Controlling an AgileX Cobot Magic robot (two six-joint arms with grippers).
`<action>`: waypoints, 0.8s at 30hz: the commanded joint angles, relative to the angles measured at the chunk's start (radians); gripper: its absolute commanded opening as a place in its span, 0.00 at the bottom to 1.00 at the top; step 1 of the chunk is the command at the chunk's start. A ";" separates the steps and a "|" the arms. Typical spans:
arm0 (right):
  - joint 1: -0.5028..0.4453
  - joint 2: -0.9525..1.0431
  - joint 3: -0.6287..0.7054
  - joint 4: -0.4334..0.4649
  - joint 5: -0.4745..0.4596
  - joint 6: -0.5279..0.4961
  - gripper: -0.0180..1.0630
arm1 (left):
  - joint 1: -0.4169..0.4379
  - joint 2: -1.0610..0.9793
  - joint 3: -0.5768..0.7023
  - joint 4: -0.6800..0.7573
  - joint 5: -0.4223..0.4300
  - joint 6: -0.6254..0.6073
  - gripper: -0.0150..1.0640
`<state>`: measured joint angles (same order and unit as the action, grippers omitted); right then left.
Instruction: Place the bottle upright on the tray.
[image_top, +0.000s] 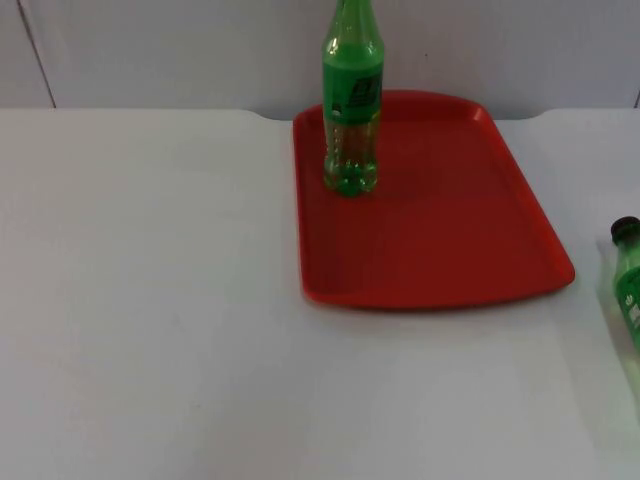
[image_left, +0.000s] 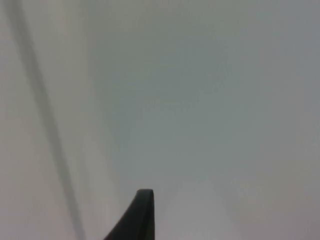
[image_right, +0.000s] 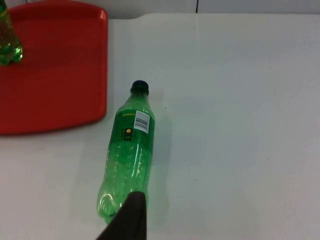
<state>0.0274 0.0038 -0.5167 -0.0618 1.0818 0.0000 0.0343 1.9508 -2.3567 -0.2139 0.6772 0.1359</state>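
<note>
**Wide free desk, two bottles and a tray in the way**

The white desk (image_top: 150, 300) is open on its whole left half and along the front, so a gripper can pass there freely. The red tray (image_top: 440, 250) lies at the back, near the grey partition wall (image_top: 180, 50). One green bottle (image_top: 352, 100) stands upright on the tray's far left corner; the other part of the tray floor is bare. A second green bottle (image_right: 127, 155) lies on its side on the desk just beside the tray's right edge, its black cap (image_right: 139, 86) toward the wall. Right of this lying bottle the desk is open again.
</note>
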 joint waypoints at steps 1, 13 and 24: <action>-0.003 -0.004 0.000 -0.005 -0.004 0.000 0.99 | 0.002 -0.026 -0.003 0.158 0.104 -0.156 0.93; -0.003 -0.004 0.000 -0.005 -0.004 0.000 0.99 | 0.002 -0.073 0.039 0.156 0.250 -0.174 0.93; -0.003 -0.004 0.000 -0.005 -0.004 0.000 0.99 | -0.047 -0.238 0.340 0.189 0.211 -0.144 0.93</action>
<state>0.0274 0.0038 -0.5167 -0.0618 1.0818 0.0000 -0.0011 1.7433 -2.0459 -0.0341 0.9124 -0.0170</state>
